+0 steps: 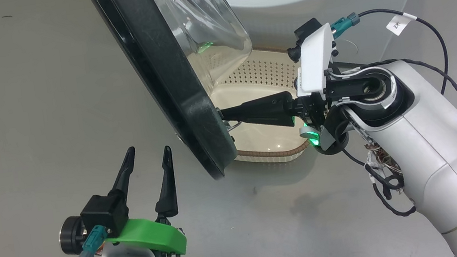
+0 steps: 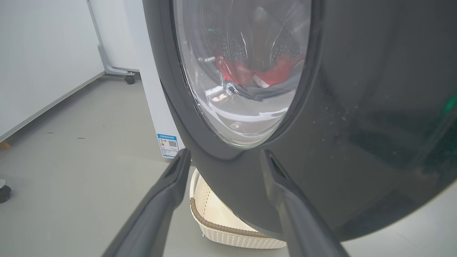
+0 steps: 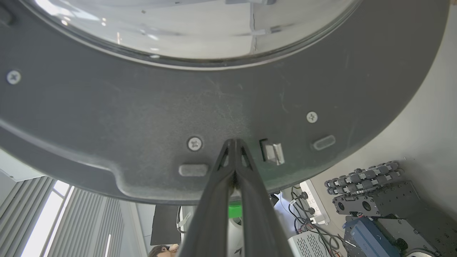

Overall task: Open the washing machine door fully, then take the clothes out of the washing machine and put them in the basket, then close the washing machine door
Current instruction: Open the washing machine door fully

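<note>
My head camera looks steeply down, catching the washing machine door (image 1: 162, 79) edge-on with the basket (image 1: 256, 74) behind. My left wrist camera faces the door's outer side from nearby; my right wrist camera sits very close to its inner face. All three share that door.

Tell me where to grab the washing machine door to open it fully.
Probably pinch the washing machine door at its black rim's free edge near the latch, coming from the robot's side with the open left hand. The rim stands edge-on there; the glass bowl bulges smoothly.
</note>
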